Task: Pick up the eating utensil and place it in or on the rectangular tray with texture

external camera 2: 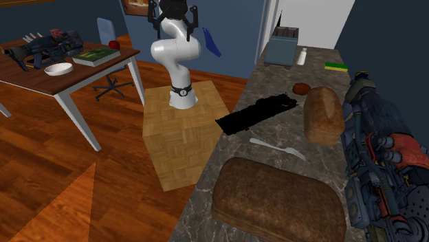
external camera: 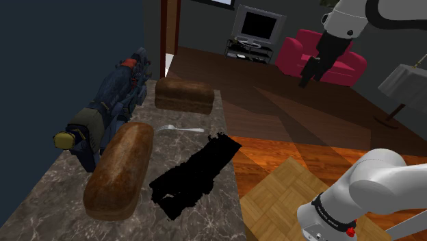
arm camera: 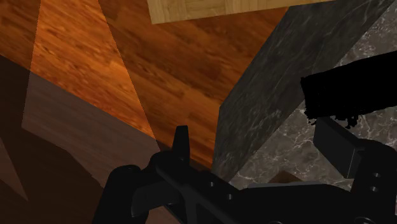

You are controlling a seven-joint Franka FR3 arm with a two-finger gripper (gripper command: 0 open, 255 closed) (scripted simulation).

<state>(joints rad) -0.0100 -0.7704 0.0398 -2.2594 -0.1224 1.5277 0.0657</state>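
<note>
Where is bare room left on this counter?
Bare counter beyond the black tray, nearest the shoulder camera; a smaller patch between fork and tray. Crowded where the long loaf sits beside the dark blue object.

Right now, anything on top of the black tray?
Nothing seen on the black tray. The fork lies beside it on the counter. The tray renders flat black, so anything equally dark on it would not show.

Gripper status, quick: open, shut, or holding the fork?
Gripper: open, fingers apart, holding nothing. The fork lies on the counter.
</note>
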